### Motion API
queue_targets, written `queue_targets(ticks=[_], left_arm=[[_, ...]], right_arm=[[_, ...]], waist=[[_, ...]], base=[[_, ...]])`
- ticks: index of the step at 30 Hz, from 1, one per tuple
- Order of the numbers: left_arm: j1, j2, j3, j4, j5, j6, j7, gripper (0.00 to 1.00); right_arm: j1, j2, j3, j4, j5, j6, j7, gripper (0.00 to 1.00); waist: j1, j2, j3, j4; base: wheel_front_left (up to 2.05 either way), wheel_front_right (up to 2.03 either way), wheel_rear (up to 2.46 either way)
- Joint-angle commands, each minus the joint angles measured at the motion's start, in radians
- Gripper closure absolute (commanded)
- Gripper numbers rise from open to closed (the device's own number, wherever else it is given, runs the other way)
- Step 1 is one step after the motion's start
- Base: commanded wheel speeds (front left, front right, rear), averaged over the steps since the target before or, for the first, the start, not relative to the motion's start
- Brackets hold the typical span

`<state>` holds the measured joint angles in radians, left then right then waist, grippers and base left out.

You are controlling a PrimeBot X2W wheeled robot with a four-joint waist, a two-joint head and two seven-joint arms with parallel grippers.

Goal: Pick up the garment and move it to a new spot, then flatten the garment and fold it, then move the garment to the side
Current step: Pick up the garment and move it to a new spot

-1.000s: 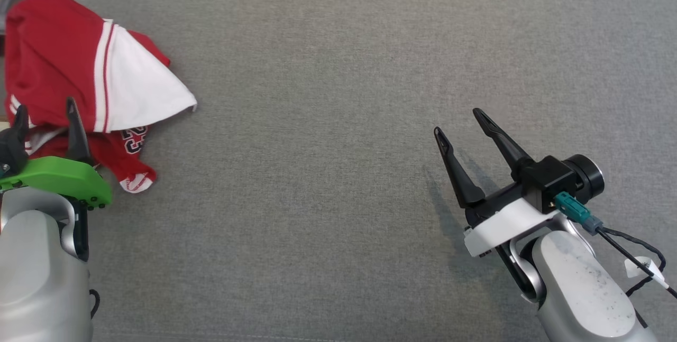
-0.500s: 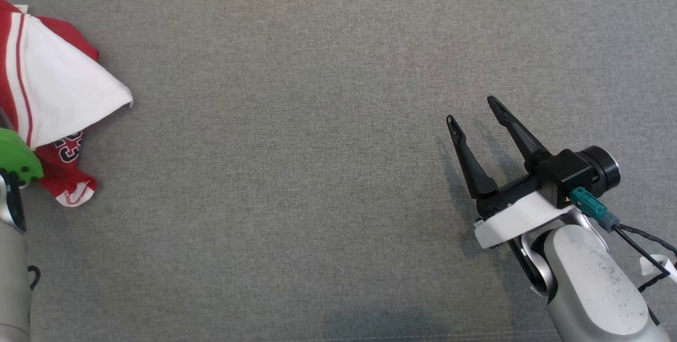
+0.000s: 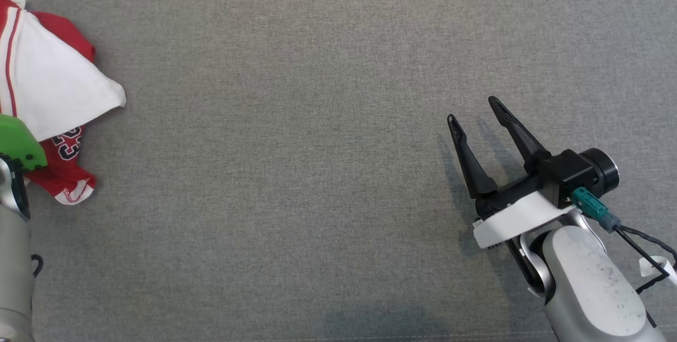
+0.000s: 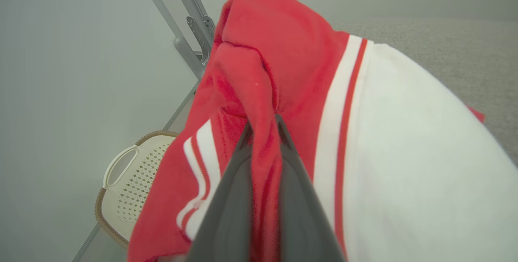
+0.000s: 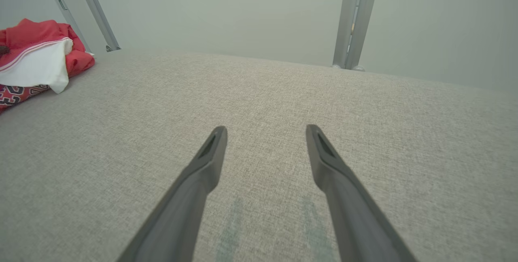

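Fingers (image 4: 232, 197) of the left gripper (image 4: 263, 124): drawn almost together, with a raised ridge of the garment (image 4: 267, 51) pinched between them; the bite is on a bunched fold rather than a flat layer, which I judge gives the slim tips something thick to hold
Garment position: crumpled on the grey surface (image 3: 317, 146) at the nine-to-ten o'clock edge of the head view; in the right wrist view it lies at ten o'clock, well apart from that arm
Garment lie: white sleeve (image 3: 58, 88) draped over the red body; black numeral print (image 3: 71, 144) and a striped cuff poke out at the heap's six o'clock (so nothing is flattened yet)
Green mount (image 3: 16, 144): the left arm's wrist piece, overlapping the heap's eight o'clock edge; the arm reaches in from the near side
Grey surface: broad bare stretch toward three o'clock of the heap; probably where the new spot will be
Right gripper (image 3: 470, 109): at four o'clock in the head view, fingers spread wide with nothing between them; likely parked out of the carrying path until flattening needs two arms
Basket (image 4: 121, 181): pale, perforated, at seven o'clock in the left wrist view, off the surface's edge beside the metal legs (image 4: 190, 31)
Step in hand: the first pick-up; cloth is gripped, but whether it is clear of the surface I cannot tell
Risk: one pinch point; the cloth may hang bunched or slip
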<state>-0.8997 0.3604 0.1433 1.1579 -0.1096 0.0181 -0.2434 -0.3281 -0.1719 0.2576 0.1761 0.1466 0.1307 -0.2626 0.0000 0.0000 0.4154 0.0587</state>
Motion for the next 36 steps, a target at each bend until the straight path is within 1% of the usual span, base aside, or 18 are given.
queue_targets(ticks=[1,3,6,10,13,15,17,18,19,24,27,30,33,36], left_arm=[[0.010,-0.008,-0.006,-0.019,0.010,0.008,-0.013,1.00],[0.019,-0.026,-0.006,-0.078,0.006,0.016,-0.023,1.00],[0.053,-0.058,-0.016,-0.265,0.017,0.004,-0.023,1.00],[0.098,-0.121,-0.035,-0.499,0.019,-0.033,-0.021,1.00],[0.123,-0.179,-0.061,-0.637,0.020,-0.061,-0.021,1.00],[0.137,-0.220,-0.089,-0.706,0.023,-0.081,-0.021,1.00],[0.144,-0.247,-0.128,-0.765,0.030,-0.099,-0.021,1.00],[0.144,-0.247,-0.128,-0.765,0.030,-0.099,-0.021,1.00],[0.149,-0.261,-0.148,-0.792,0.027,-0.106,-0.021,1.00],[0.170,-0.303,-0.298,-0.893,0.006,-0.133,-0.021,1.00],[0.179,-0.307,-0.401,-0.931,-0.041,-0.139,-0.021,1.00],[0.193,-0.309,-0.529,-0.976,-0.127,-0.141,-0.021,1.00],[0.201,-0.308,-0.643,-1.013,-0.205,-0.116,-0.021,1.00],[0.215,-0.307,-0.720,-0.984,-0.236,-0.080,-0.021,1.00]], right_arm=[[0.016,0.000,-0.004,0.002,0.004,0.000,-0.003,0.00],[0.024,0.002,-0.005,0.005,0.009,0.000,-0.003,0.00],[0.032,0.012,-0.006,0.008,0.015,0.000,-0.003,0.00],[0.047,0.024,0.001,0.019,0.021,0.000,-0.003,0.00],[0.057,0.036,0.003,0.023,0.025,0.000,-0.003,0.00],[0.059,0.042,0.002,0.025,0.029,0.000,-0.003,0.00],[0.060,0.047,0.002,0.026,0.031,0.000,-0.003,0.00],[0.060,0.047,0.002,0.026,0.031,0.000,-0.003,0.00],[0.062,0.050,0.003,0.027,0.033,0.000,-0.003,0.00],[0.086,0.062,-0.011,0.033,0.038,0.000,-0.003,0.00],[0.097,0.070,-0.022,0.032,0.039,0.000,-0.003,0.00],[0.105,0.076,-0.034,0.033,0.042,0.000,-0.003,0.00],[0.116,0.081,-0.048,0.034,0.045,0.000,-0.003,0.00],[0.119,0.088,-0.059,0.030,0.044,0.000,-0.003,0.00]], waist=[[0.0000,0.0000,-0.018,0.013],[0.0000,0.0000,-0.032,0.027],[0.0000,0.0000,-0.052,0.049],[0.0000,0.0000,-0.087,0.068],[0.0000,0.0000,-0.111,0.072],[0.0000,0.0000,-0.126,0.069],[0.0000,0.0000,-0.140,0.060],[0.0000,0.0000,-0.140,0.060],[0.0000,0.0000,-0.147,0.054],[0.0000,0.0000,-0.177,0.014],[0.0000,0.0000,-0.189,-0.018],[0.0000,0.0000,-0.198,-0.057],[0.0000,0.0000,-0.205,-0.097],[0.0000,0.0000,-0.208,-0.141]], base=[[0.00,0.00,0.00],[0.00,0.00,0.00],[0.00,0.00,0.00],[0.00,0.00,0.00],[0.00,0.00,0.00],[0.00,0.00,0.00],[0.00,0.00,0.00],[0.00,0.00,0.00],[0.00,0.00,0.00],[0.00,0.00,0.00],[0.00,0.00,0.00],[0.00,0.00,0.00],[0.00,0.00,0.00],[0.00,0.00,0.00]])
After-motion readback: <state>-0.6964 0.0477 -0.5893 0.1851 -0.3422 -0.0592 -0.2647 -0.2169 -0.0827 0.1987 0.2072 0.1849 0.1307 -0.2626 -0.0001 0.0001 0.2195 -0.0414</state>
